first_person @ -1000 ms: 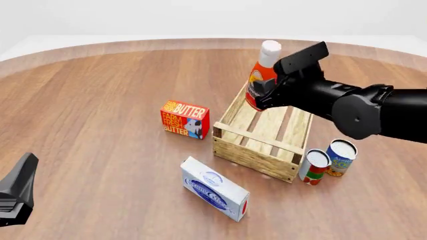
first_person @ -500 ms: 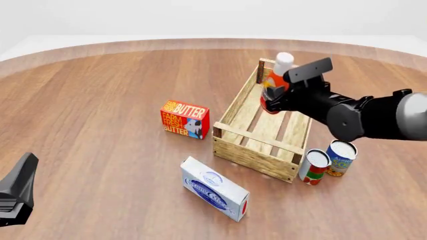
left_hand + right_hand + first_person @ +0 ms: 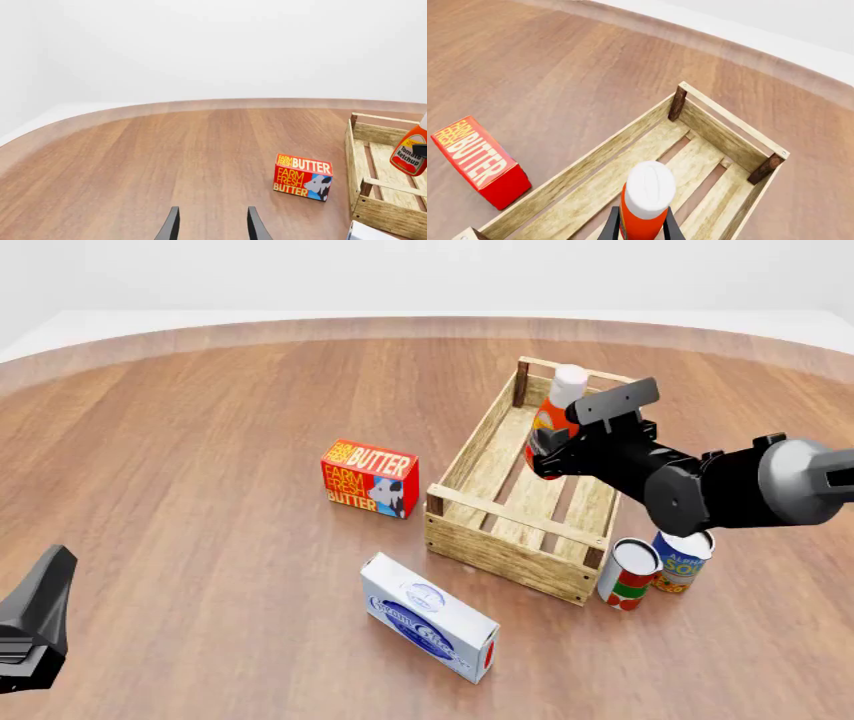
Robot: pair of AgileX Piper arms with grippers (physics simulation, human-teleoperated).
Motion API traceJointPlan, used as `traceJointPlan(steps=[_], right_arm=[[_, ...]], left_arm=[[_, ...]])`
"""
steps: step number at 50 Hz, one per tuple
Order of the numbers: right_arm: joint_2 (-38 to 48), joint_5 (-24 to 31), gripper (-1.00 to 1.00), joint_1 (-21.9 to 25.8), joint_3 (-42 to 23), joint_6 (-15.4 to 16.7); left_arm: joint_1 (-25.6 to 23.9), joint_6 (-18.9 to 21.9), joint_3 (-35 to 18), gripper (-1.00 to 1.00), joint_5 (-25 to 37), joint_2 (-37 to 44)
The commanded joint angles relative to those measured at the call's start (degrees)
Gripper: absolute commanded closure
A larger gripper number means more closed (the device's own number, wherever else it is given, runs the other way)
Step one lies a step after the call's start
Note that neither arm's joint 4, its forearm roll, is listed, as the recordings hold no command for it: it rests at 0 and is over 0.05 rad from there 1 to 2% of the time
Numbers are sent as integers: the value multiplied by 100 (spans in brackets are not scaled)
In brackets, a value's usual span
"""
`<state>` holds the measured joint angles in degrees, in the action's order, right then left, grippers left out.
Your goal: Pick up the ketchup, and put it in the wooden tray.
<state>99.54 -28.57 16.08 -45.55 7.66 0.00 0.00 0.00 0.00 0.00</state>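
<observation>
The ketchup (image 3: 550, 428), a red-orange bottle with a white cap, stands upright in my right gripper (image 3: 545, 452), which is shut on its body. It hangs over the far half of the wooden tray (image 3: 514, 545), low between the plank sides. From the right wrist view I look down on the ketchup cap (image 3: 650, 187) with the tray slats (image 3: 707, 160) below it. The left wrist view shows the ketchup (image 3: 409, 156) at its edge, above the tray (image 3: 383, 215). My left gripper (image 3: 34, 630) rests far away at the near left, open (image 3: 212, 227) and holding nothing.
A red butter box (image 3: 370, 478) stands left of the tray. A white and blue carton (image 3: 430, 618) lies in front of it. Two cans (image 3: 627, 575) (image 3: 682, 558) stand by the tray's near right corner, under my right arm.
My right arm has carried the ketchup from above the tray's left rim to the right and downward, over the tray's far half. The left gripper has not moved.
</observation>
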Motion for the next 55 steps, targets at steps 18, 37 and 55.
traceJointPlan(steps=[18,37,55], right_arm=[[630,-381,100,-65,-116,-39],[988,-535,100,-107,-156,-19],[1214,-506,100,-97,-242,8]], left_arm=[[0,0,0,-100,0,0],[0,0,0,-100,0,0],[0,0,0,-100,0,0]])
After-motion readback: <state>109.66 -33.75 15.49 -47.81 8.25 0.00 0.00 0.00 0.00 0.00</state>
